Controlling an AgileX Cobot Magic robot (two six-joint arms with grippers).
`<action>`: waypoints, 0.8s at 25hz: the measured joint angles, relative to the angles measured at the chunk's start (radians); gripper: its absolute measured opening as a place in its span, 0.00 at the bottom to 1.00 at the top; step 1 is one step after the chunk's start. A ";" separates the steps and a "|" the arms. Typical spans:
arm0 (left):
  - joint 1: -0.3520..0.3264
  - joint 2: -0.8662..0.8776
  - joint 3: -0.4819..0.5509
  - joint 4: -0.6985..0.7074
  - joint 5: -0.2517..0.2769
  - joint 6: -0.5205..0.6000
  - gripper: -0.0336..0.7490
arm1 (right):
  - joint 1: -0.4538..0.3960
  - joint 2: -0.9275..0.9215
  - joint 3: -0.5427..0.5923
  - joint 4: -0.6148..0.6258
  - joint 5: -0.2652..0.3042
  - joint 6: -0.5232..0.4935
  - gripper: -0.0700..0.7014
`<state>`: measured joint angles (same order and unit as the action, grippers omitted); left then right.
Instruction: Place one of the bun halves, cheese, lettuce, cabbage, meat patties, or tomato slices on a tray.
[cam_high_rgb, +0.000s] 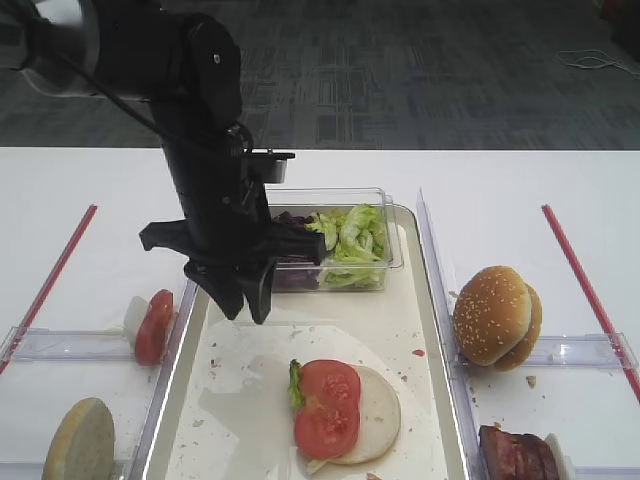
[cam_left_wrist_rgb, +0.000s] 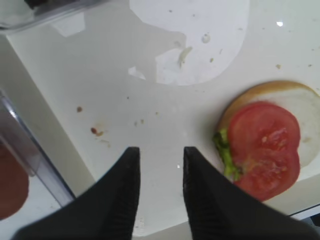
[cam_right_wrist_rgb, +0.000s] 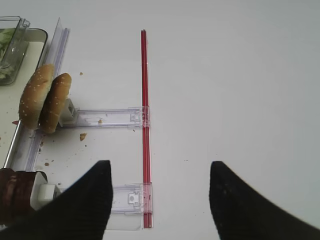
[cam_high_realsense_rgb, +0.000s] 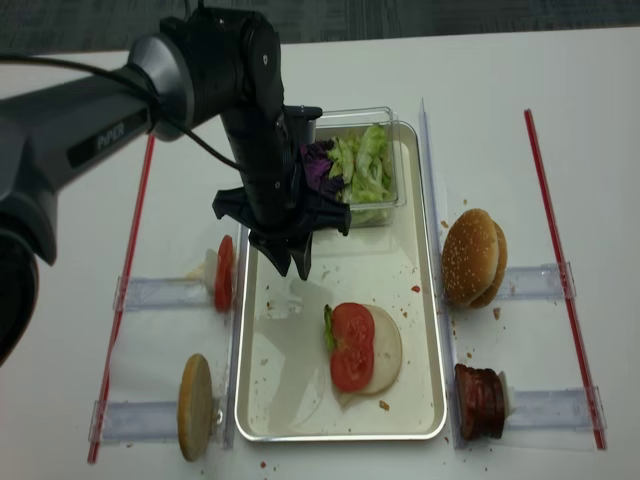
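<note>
On the silvery tray (cam_high_rgb: 375, 310) lies a flat pale bun half (cam_high_rgb: 382, 415) with a green lettuce scrap (cam_high_rgb: 295, 383) and two tomato slices (cam_high_rgb: 328, 405) on top. My left gripper (cam_high_rgb: 250, 305) hangs over the tray's bare upper-left part, open, with nothing between its fingers. In the left wrist view the tomato slices (cam_left_wrist_rgb: 265, 147) lie to the right of the left gripper (cam_left_wrist_rgb: 161, 152). My right gripper (cam_right_wrist_rgb: 160, 165) is open and empty over the white table, right of the sesame buns (cam_right_wrist_rgb: 45, 97).
A clear tub (cam_high_rgb: 395, 225) with lettuce (cam_high_rgb: 352, 240) and purple cabbage (cam_high_realsense_rgb: 318, 165) stands at the tray's far end. Plastic holders carry a tomato slice (cam_high_rgb: 153, 325), a pale bun (cam_high_rgb: 80, 440), sesame buns (cam_high_rgb: 495, 315) and meat patties (cam_high_rgb: 515, 455). Red strips (cam_high_rgb: 585, 285) line both sides.
</note>
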<state>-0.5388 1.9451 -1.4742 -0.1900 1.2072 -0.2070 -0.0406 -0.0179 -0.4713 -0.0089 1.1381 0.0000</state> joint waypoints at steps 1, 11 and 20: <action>0.000 -0.007 0.000 0.018 0.000 -0.002 0.34 | 0.000 0.000 0.000 0.000 0.000 0.000 0.70; 0.094 -0.094 -0.001 0.145 0.008 -0.016 0.34 | 0.000 0.000 0.000 0.000 0.000 0.000 0.70; 0.308 -0.175 -0.001 0.160 0.011 -0.009 0.34 | 0.000 0.000 0.000 0.000 0.000 0.000 0.70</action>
<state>-0.2308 1.7706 -1.4751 -0.0302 1.2185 -0.2157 -0.0406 -0.0179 -0.4713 -0.0089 1.1381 0.0000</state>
